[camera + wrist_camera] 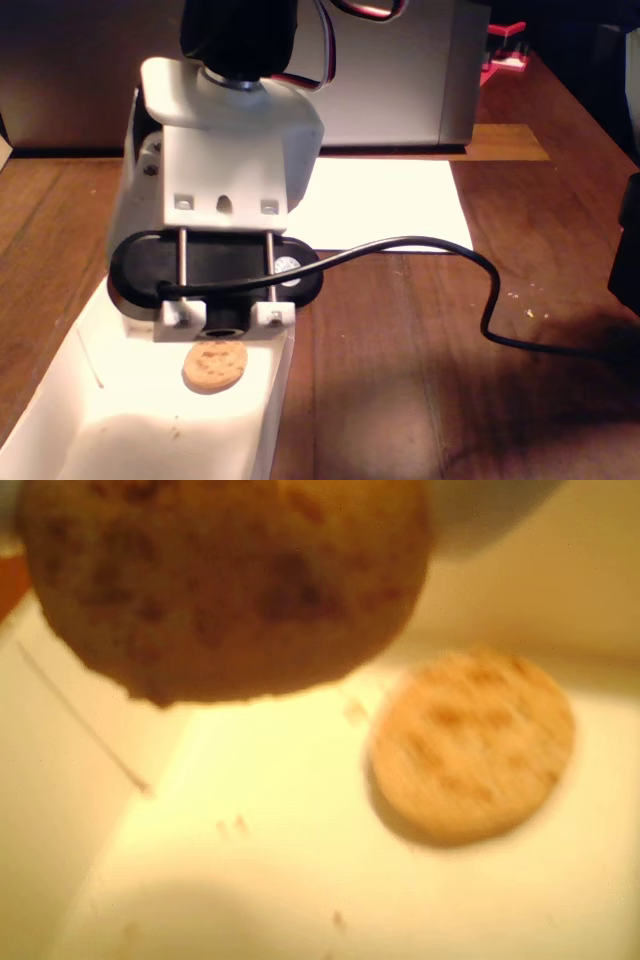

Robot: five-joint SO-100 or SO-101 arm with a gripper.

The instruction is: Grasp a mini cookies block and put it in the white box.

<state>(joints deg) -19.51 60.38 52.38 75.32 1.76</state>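
Your wrist view is blurred: one cookie (225, 585) looms close, cut off at the top. Another cookie (214, 365) lies in the box (60, 420). The arm's body hides the claw; its state can't be told. No readable writing.

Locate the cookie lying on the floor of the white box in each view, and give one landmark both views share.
Wrist view: the lying cookie sits right of centre on the box floor, below and right of a larger, blurred, darker cookie.
Fixed view: the same cookie lies lower left, just under the arm's camera mount.
Shared landmark: the white box.
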